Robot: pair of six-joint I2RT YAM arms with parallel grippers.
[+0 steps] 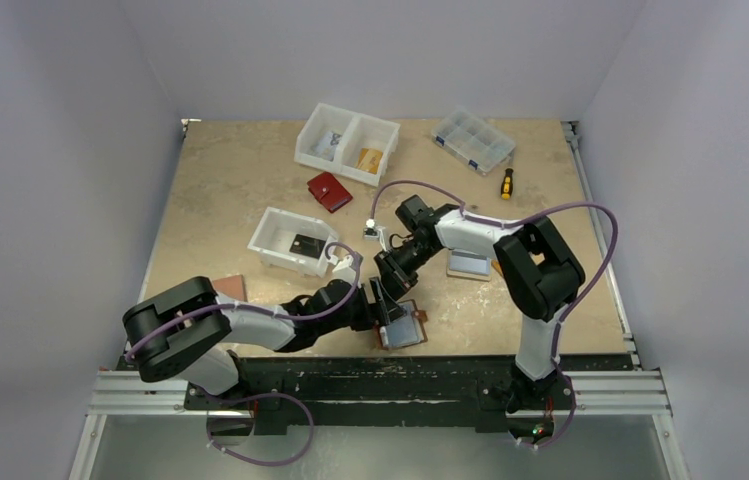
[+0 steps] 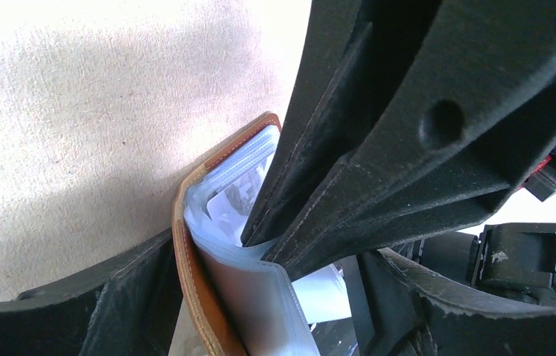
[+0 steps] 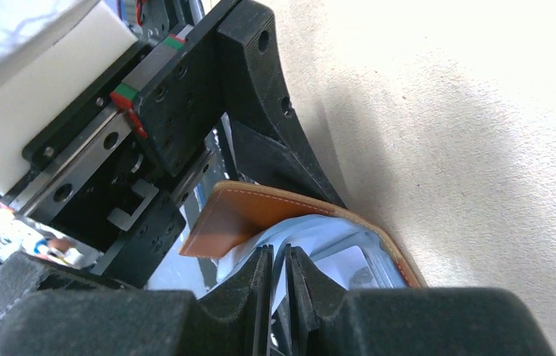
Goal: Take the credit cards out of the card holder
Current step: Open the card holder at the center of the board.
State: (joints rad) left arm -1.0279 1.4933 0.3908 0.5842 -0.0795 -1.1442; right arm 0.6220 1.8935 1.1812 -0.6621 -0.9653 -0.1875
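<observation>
black fingers of the right gripper (image 3: pixel 280 256) sit narrow, still a little apart among the clear plastic sleeves (image 2: pixel 252 297) of the reddish-brown leather folding card holder (image 3: pixel 260 211), which lies open near the front edge of the beige table (image 2: pixel 74 111). the left gripper (image 1: pixel 378 308) straddles its cover; whether it clamps i cannot tell. this looks like the pull-out step, though no credit cards show between the fingers. the next move calls for a pinch, a firm brace and a straight draw out of the sleeve.

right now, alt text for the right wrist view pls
The right gripper is nearly shut, its fingers slightly apart at the clear sleeves inside the open brown card holder. The left gripper brackets the holder on the beige table.
</observation>
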